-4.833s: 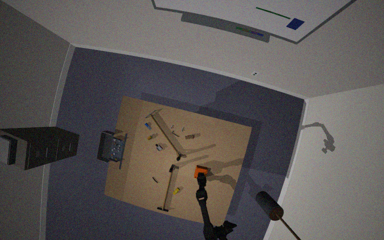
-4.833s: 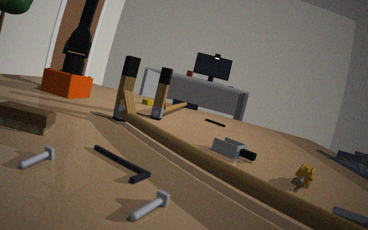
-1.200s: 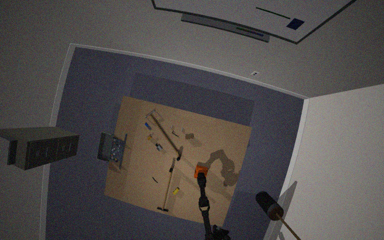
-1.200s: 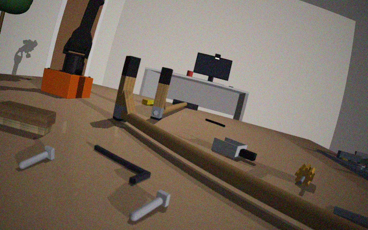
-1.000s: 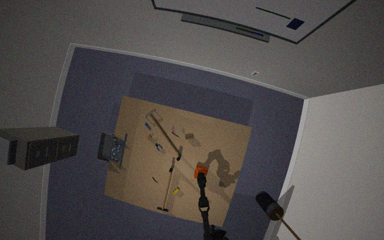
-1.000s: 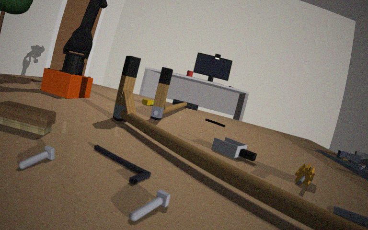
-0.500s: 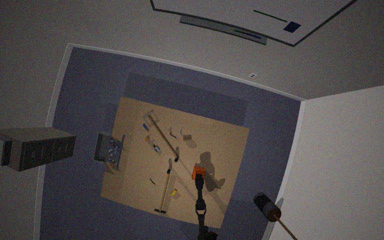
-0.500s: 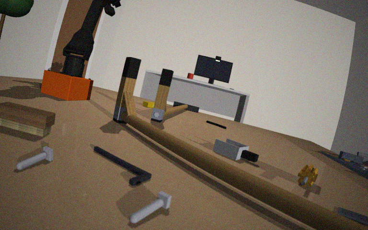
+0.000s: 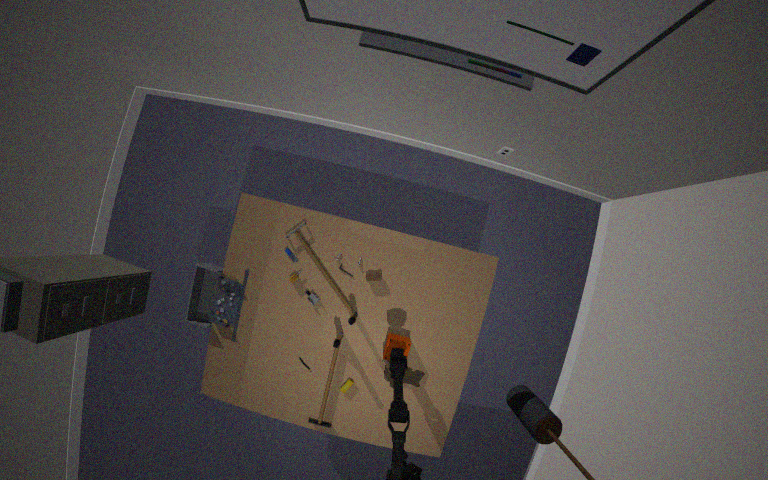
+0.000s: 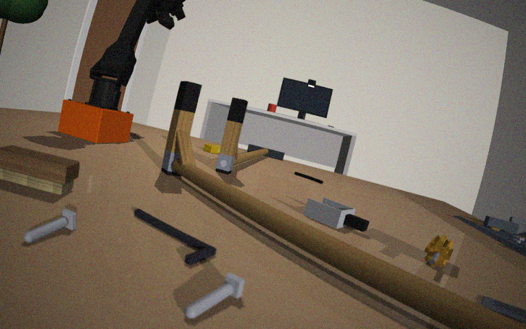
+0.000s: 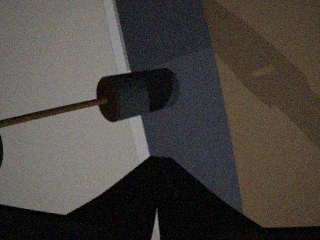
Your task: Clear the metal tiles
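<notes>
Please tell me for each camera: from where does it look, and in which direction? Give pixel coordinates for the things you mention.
Top: high above the table (image 9: 271, 362), looking down; the arm (image 9: 398, 390) (image 10: 120, 50) and orange base (image 9: 396, 344) (image 10: 79, 123) show.
Exterior: low at the tabletop, looking across it toward the desk (image 10: 279, 133); base and arm show.
Wrist: on the arm near the gripper (image 11: 159, 158), looking past its dark fingers at wall, floor and table edge.
Top and exterior share both long tools.

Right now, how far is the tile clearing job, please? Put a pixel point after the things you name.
Done: no clearing I can confirm; the catch box (image 9: 194, 305) contents are unclear. In hand: nothing; the gripper (image 10: 174, 18) (image 11: 160, 159) is shut, raised away from both long-handled tools (image 9: 325, 271) (image 10: 294, 232). Left: small pieces, apparently the tiles (image 9: 225, 302), lie on the plate (image 9: 235, 332) (image 10: 474, 227); scrape them off, then lay down and release the scraper.
</notes>
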Controlling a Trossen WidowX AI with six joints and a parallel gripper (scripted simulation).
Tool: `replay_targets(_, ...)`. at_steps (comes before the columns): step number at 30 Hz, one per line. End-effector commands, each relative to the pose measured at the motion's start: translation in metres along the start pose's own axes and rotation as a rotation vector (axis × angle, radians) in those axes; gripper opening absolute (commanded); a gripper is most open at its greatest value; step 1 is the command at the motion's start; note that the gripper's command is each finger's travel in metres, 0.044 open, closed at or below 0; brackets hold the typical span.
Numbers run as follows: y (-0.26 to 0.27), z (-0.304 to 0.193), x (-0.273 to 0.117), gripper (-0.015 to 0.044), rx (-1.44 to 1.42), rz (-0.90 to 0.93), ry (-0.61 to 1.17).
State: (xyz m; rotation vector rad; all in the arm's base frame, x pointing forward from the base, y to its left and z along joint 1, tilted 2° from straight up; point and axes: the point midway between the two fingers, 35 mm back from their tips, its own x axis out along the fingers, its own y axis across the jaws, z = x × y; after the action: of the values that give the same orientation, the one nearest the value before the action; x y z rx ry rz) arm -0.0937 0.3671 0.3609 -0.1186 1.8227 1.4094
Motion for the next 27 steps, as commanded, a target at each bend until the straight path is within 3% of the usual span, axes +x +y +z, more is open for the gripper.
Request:
replay_targets(1, -0.012, 0.015, -0.003, 0.0, 0.084, -0.029, -0.036)
replay_targets(27, -0.085, 0.088, -0.032, 0.0, 0.536, -0.144, -0.249)
